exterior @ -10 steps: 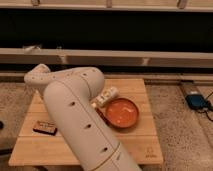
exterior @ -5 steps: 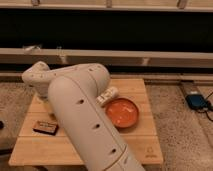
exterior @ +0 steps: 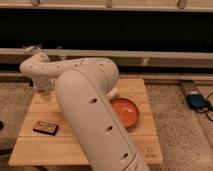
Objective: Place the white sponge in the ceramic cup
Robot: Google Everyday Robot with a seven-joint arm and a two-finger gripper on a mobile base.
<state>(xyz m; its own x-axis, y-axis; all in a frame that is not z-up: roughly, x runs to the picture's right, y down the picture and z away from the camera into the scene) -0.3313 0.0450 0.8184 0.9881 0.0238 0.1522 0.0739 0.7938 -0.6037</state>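
Note:
My white arm (exterior: 85, 100) rises from the bottom centre, bends at the elbow and reaches left to the wrist (exterior: 31, 65). The gripper (exterior: 45, 88) hangs below that wrist over the back left corner of the wooden table (exterior: 140, 145). It is shut and shows only as a pale shape against the wood. I cannot make out the white sponge, so I cannot tell whether it sits between the fingers. The ceramic cup is hidden, somewhere behind the arm or the wrist.
An orange-red bowl (exterior: 126, 111) sits right of centre, partly behind the arm. A black labelled block (exterior: 46, 128) lies near the front left. A dark device with a cable (exterior: 197, 101) is on the floor at the right. A dark shelf runs behind.
The wrist has shifted a little left and up towards the table's back left corner. Less of the bowl now shows beside the arm.

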